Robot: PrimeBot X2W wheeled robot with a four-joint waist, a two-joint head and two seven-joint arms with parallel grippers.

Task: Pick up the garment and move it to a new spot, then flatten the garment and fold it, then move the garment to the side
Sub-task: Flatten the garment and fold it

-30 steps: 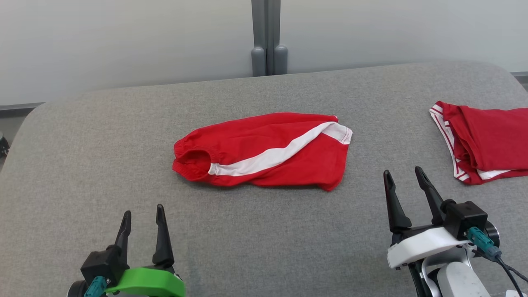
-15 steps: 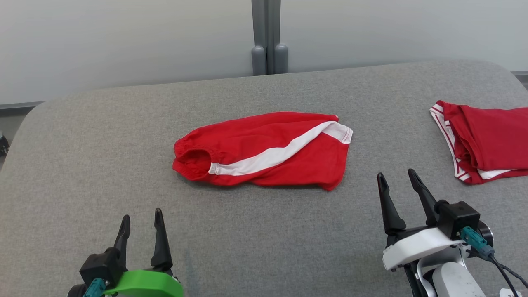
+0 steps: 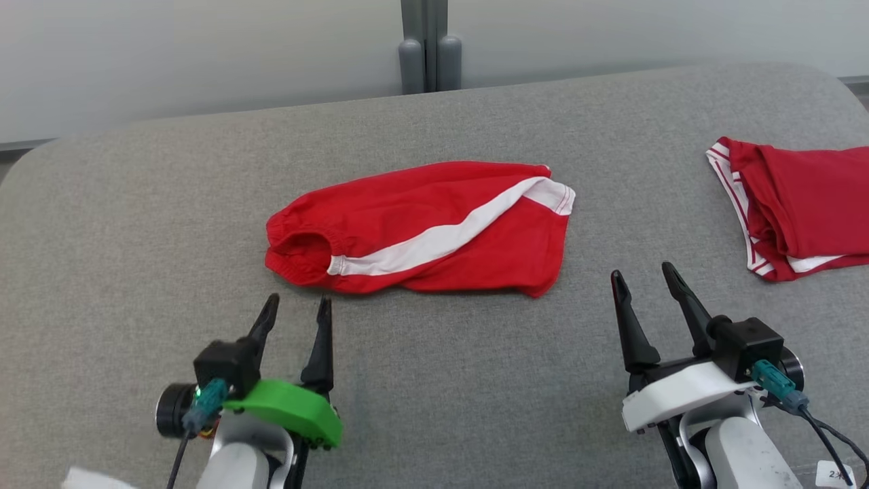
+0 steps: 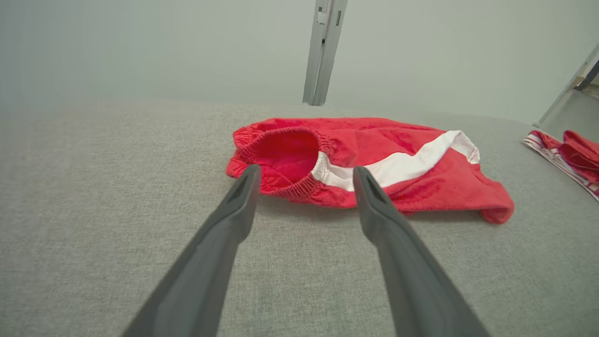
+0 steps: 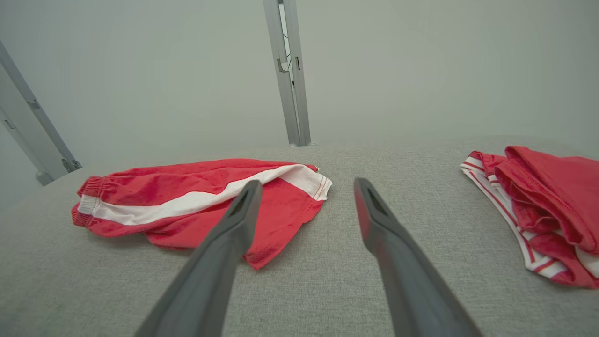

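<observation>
Left gripper (image 3: pixel 299 299) and right gripper (image 3: pixel 642 272) gape wide and empty, the garment (image 3: pixel 421 227) at one and ten o'clock from them. Pinching a single layer of the waistband (image 3: pixel 299 248) risks a twisted lift.

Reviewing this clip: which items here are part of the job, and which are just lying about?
Part of the job: red shorts; left end effector; right end effector, both open.
Lying about: folded red garment at the right; grey post behind the table.

Bright, even, diffuse light, soft faint shadows, no glare, sharp focus, wide-angle bending in wrist views
</observation>
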